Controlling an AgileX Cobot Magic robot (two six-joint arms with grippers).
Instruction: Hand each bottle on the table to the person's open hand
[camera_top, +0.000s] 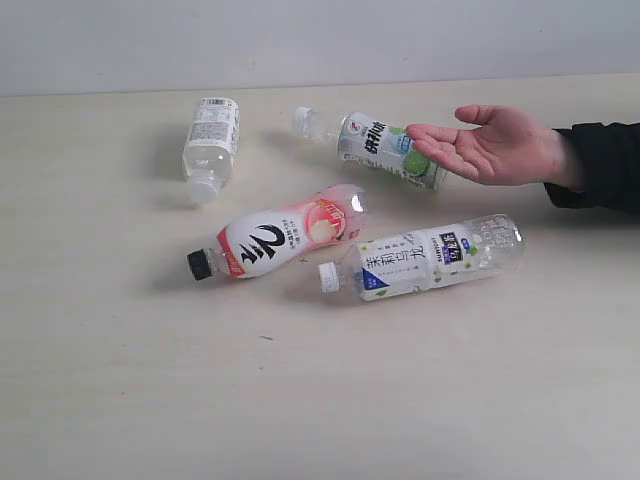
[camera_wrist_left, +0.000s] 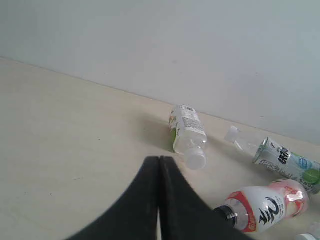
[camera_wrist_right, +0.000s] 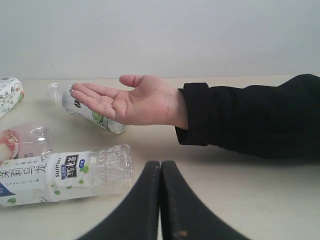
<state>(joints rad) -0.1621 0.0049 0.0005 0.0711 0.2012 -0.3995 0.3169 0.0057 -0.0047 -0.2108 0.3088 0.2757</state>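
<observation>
The blue-labelled bottle (camera_top: 420, 262), sideways on the table (camera_top: 120, 400) near the person's open hand (camera_top: 495, 148), suits the right gripper (camera_wrist_right: 160, 167), which, pinched closed and empty like the left gripper (camera_wrist_left: 159, 162), should open wide and straddle its label.

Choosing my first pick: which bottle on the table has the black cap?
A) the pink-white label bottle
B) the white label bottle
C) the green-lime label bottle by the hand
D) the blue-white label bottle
A: the pink-white label bottle ends in a black cap, while the white label bottle, green-lime label bottle and blue-white label bottle all have white caps.
</observation>
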